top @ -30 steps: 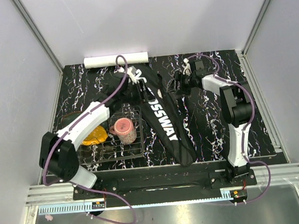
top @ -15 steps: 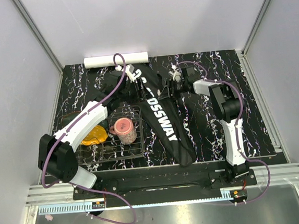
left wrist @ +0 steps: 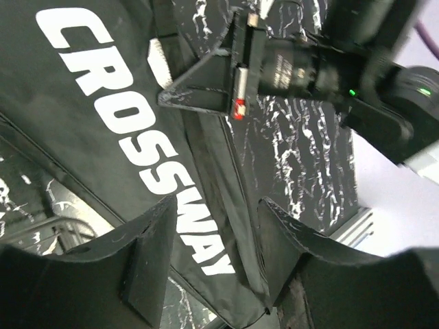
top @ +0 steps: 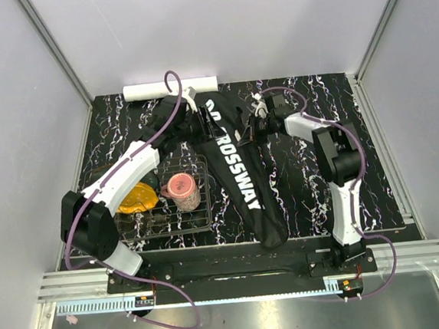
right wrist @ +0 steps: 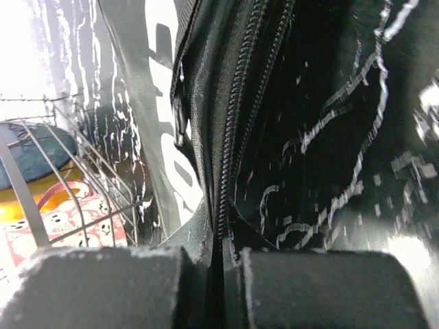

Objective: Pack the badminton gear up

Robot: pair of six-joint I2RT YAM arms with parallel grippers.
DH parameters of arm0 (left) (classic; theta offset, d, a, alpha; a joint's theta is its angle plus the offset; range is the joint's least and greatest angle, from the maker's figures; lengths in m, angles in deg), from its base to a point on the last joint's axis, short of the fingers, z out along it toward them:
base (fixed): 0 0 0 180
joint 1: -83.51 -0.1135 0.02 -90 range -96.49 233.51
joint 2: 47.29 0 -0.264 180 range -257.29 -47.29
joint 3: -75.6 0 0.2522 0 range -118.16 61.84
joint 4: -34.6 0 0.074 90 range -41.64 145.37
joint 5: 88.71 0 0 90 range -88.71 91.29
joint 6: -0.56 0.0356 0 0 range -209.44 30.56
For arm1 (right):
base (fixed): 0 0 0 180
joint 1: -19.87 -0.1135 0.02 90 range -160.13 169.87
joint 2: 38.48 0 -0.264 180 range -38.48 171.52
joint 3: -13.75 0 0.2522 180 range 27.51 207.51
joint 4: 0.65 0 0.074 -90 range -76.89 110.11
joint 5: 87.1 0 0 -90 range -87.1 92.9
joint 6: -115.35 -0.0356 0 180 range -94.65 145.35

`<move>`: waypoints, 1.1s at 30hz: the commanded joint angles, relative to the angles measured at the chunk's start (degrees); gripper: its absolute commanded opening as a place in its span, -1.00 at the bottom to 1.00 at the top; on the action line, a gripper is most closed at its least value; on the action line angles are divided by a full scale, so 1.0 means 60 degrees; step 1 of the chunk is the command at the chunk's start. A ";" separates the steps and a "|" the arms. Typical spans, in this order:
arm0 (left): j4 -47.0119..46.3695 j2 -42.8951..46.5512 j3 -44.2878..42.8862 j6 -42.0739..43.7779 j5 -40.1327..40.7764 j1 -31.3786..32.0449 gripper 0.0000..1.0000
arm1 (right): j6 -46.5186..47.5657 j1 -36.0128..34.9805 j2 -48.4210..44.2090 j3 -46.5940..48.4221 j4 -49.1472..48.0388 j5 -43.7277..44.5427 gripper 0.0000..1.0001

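Wire basket [top: 166, 232] on black marbled table [top: 373, 159], near left side. Inside: 1 pink cup [top: 182, 189] at right, 1 yellow-black object [top: 136, 199] at left.

Lab: aluminium-framed white-walled robot cell [top: 54, 52]

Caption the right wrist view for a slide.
Right gripper, jaws shut, pinches the zipper seam of the black bag beside the wire basket.

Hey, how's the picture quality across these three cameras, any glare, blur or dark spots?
Top external view: even light, sharp, no glare on the black bag. Left wrist view: the bag's white lettering is crisp, the left gripper dark and soft up close. Right wrist view: upper left blown out white, the zipper sharp, the right gripper blurred in the foreground.
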 commanded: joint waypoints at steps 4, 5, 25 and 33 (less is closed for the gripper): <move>-0.1262 -0.0278 -0.0161 -0.1927 -0.1385 -0.0463 0.07 | 0.2576 -0.1109 -0.3377 0.0488 0.3742 0.5736 -1.00; -0.1627 -0.0292 -0.0073 -0.2146 -0.1446 -0.0521 0.06 | 0.2709 -0.1243 -0.3540 0.0415 0.3874 0.6179 -1.00; -0.0388 -0.3530 -0.3425 -0.3848 -0.1815 -0.2016 0.23 | 0.4760 -0.4188 -0.5064 -0.1343 0.1900 0.9537 -1.00; -0.0095 -0.2944 -0.3863 -0.4887 -0.0613 -0.2426 0.24 | 0.6459 -0.4276 -0.5445 -0.1080 0.1533 0.9304 -1.00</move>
